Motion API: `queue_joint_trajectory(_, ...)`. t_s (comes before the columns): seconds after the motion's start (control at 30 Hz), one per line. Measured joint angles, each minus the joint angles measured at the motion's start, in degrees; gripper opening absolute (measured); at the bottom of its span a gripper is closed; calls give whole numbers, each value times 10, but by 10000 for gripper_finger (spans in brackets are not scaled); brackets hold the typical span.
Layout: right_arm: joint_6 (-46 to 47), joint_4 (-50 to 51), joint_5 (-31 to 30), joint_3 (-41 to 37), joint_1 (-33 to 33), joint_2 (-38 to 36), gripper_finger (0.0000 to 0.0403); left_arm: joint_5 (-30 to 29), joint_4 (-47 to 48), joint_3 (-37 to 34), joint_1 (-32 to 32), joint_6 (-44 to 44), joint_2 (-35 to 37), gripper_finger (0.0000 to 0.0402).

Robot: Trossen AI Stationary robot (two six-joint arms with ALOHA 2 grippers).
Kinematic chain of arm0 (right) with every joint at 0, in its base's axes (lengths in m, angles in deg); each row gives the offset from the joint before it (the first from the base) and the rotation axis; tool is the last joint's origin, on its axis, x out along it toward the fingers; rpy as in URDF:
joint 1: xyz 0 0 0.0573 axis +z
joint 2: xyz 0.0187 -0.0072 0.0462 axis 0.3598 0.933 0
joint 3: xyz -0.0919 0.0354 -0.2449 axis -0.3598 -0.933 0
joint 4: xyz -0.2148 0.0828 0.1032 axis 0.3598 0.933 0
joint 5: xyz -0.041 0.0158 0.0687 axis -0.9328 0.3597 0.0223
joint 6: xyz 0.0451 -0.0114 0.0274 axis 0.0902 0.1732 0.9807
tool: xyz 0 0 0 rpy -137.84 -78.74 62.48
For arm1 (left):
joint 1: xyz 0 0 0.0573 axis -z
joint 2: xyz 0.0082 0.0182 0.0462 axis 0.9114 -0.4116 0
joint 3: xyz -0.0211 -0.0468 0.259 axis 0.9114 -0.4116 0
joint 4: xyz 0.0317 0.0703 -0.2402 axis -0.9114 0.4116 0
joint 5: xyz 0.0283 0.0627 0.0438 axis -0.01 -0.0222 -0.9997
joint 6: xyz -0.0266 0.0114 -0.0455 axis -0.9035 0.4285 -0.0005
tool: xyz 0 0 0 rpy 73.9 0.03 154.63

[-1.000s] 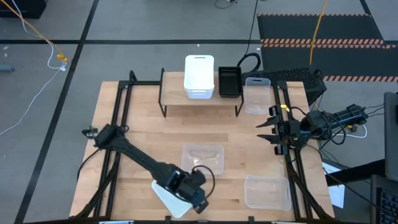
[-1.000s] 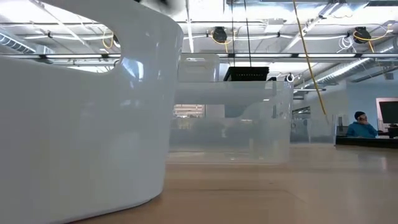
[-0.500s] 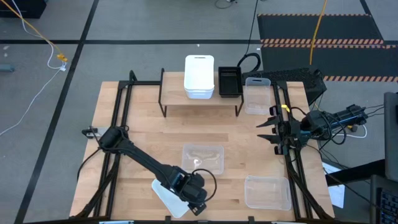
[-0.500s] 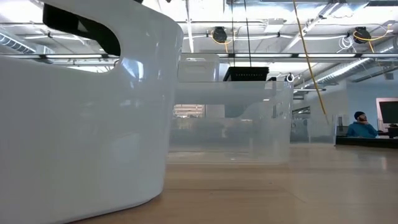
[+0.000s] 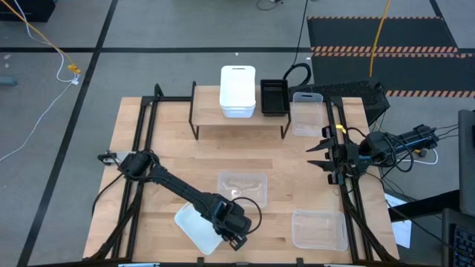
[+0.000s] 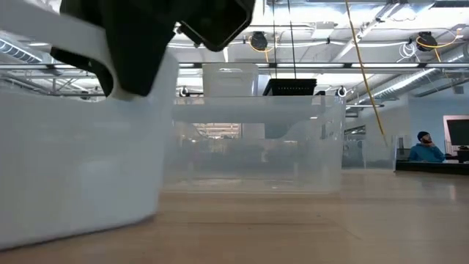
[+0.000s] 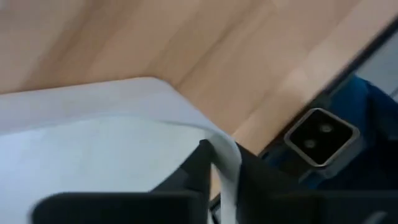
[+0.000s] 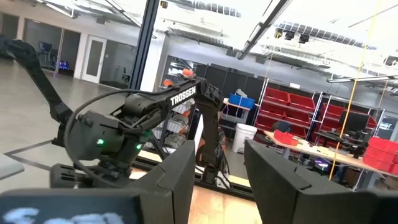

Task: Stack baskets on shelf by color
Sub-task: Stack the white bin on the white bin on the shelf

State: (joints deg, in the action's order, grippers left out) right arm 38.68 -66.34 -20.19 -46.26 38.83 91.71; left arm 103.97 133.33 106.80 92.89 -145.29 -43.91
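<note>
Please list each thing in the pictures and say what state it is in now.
White basket: at the table's near edge, rim clamped by the left gripper.
White basket on the shelf: upright.
Black basket: upright, open top, on the shelf.
Three clear baskets: upright, on the table.
Right gripper: open, holding nothing.

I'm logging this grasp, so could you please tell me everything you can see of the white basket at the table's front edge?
The white basket is an opaque, smooth, plastic-looking bin with rounded corners. It sits at the front of the table, turned at an angle to the edge. The left gripper is shut on its rim, one finger inside and one outside the thin wall. The clear baskets stand apart from it.
</note>
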Motion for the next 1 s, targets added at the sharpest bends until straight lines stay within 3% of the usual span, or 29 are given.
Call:
queue_joint_trajectory(0.1,-2,0,0,0,0,0,132,1,33,0,-3,-11,14,11)
queue_joint_trajectory(0.33,-3,1,0,0,0,0,132,-16,128,0,-4,-47,92,6)
queue_joint_trajectory(0.67,-25,4,-2,0,0,0,132,-177,271,-1,-38,-47,288,5)
queue_joint_trajectory(0.8,-35,12,-4,0,0,0,132,-259,277,-1,-74,13,361,5)
queue_joint_trajectory(1.0,-46,34,-65,0,0,0,132,-327,169,-1,-124,227,443,8)
